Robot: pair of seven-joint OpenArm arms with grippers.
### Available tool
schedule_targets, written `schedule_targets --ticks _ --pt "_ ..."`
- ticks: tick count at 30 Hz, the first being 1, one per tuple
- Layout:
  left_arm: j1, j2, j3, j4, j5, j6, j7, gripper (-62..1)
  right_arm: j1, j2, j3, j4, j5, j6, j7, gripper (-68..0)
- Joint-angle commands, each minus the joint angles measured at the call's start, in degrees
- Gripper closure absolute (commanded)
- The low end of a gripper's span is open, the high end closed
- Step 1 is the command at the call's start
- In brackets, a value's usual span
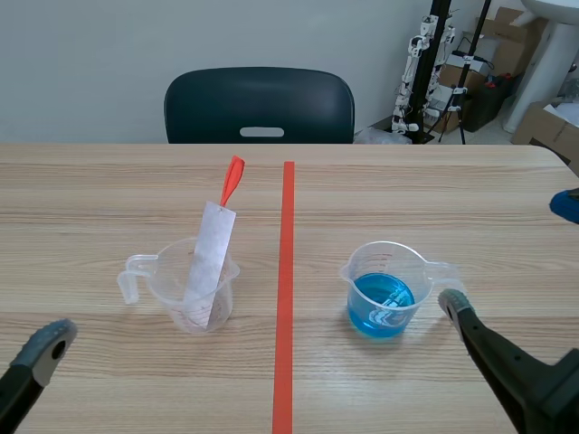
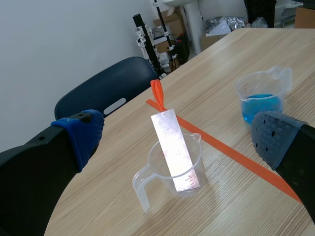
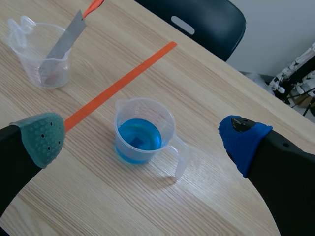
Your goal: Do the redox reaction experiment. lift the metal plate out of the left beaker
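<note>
Ahead of your left gripper point(image 2: 178, 140), fingers apart: pinch the metal plate point(image 1: 210, 262) high, lift straight from the left beaker point(image 1: 174, 285).

Thick black fingers; left hand point(image 2: 177, 140) pads blue, grey-blue, dotted; right hand point(image 3: 142, 140) pads grey-green, blue, dotted.

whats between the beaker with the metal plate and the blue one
Only the orange-red tape line, a mark on the bare table; nothing stands between the left beaker and the blue-liquid beaker. The scene view shows this.
</note>
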Motion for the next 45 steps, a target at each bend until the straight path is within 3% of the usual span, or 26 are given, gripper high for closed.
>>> schedule_targets --ticks 1,9,14,18,24,30,35,39,45 --pt "0.57 0.26 0.26 1.07 -0.37 0.28 -0.94 -62.3 0.50 -0.04 0.44 1.11 0.20 -0.39 0.83 -67.9" --pt "0.57 0.26 0.26 1.07 -0.37 0.24 -0.74 -62.3 1.51 -0.02 0.42 1.11 0.46 0.28 1.05 -67.9" --pt "0.57 0.26 0.26 1.05 -0.37 0.24 1.49 -62.3 5.77 0.00 0.42 1.05 0.46 0.70 -2.25 -67.9" --pt "0.55 0.26 0.26 1.01 -0.37 0.09 2.78 -62.3 8.81 0.37 0.02 0.17 3.87 0.96 -3.48 -67.9" --pt "-1.51 1.55 0.28 -0.83 -0.42 -1.55 3.15 -62.3 15.26 4.83 -4.39 -3.89 7.34 4.83 -3.50 -67.9" --pt "-7.17 5.84 0.33 -9.49 -0.44 -5.14 2.67 -62.3 24.44 7.52 -10.49 -11.17 11.02 5.05 -3.67 -67.9" --pt "-12.13 8.70 0.57 -19.85 -0.44 -9.55 -4.79 -62.3 31.12 8.11 -14.47 -16.33 13.64 6.14 -3.72 -67.9" --pt "-14.99 9.01 3.43 -28.63 -0.39 -9.64 -13.64 -62.3 36.89 8.09 -18.08 -20.90 19.63 10.69 -5.25 -67.9" --pt "-20.00 9.40 8.59 -41.13 -0.42 -9.62 -24.15 -62.3 46.01 8.07 -25.90 -27.10 22.16 10.86 -6.25 -67.9"
